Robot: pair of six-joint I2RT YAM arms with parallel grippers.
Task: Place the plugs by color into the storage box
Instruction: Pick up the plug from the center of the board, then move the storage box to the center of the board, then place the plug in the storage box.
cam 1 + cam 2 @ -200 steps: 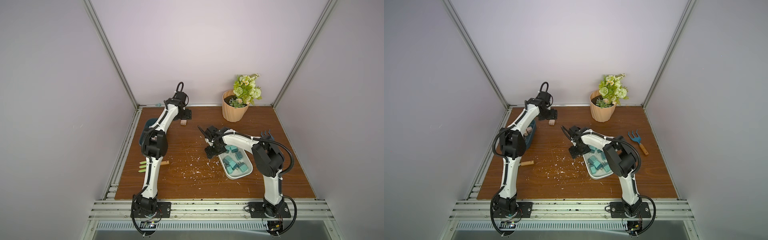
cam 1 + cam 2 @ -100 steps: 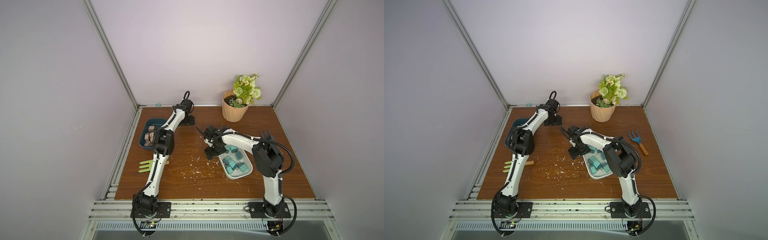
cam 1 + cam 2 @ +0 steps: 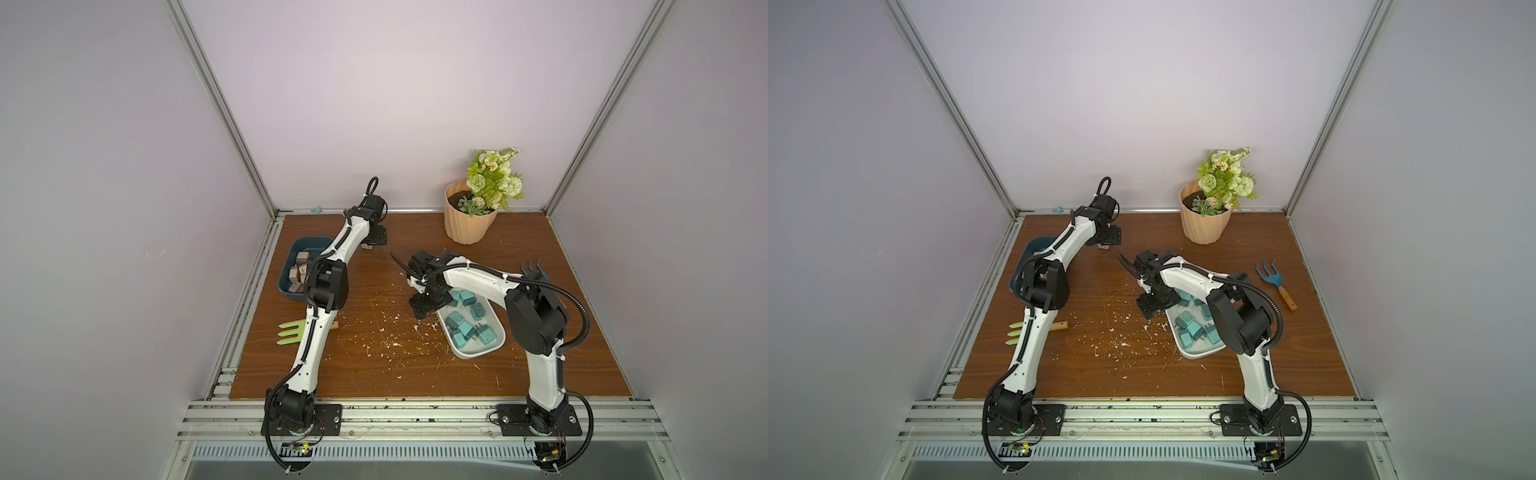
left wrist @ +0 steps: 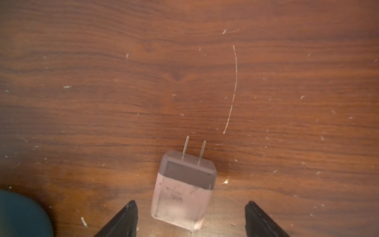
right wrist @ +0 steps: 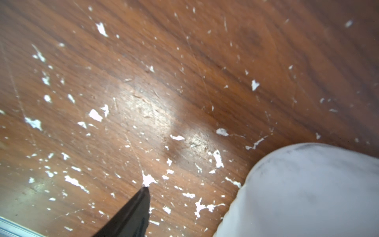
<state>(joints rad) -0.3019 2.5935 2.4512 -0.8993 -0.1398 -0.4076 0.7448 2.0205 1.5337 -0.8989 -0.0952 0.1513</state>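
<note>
Left end effector (image 4: 190,204) has its jaws apart either side of the pinkish plug (image 4: 183,188), which lies flat on the counter (image 4: 184,61), untouched. It should centre, go lower and squeeze the body, not the prongs. The blue bin (image 3: 282,286) of tan plugs is near. Right end effector (image 3: 422,311) sits by the white tray (image 3: 478,354) of teal plugs (image 3: 461,332); only one finger shows, but its jaws are open. White flecks, nothing blocking.

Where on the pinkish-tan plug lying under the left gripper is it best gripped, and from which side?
Its two flat side faces, mid-body, coming straight down from above. The pinkish-tan plug lies flat on the table, prongs pointing away, and the open left gripper straddles it.
</note>
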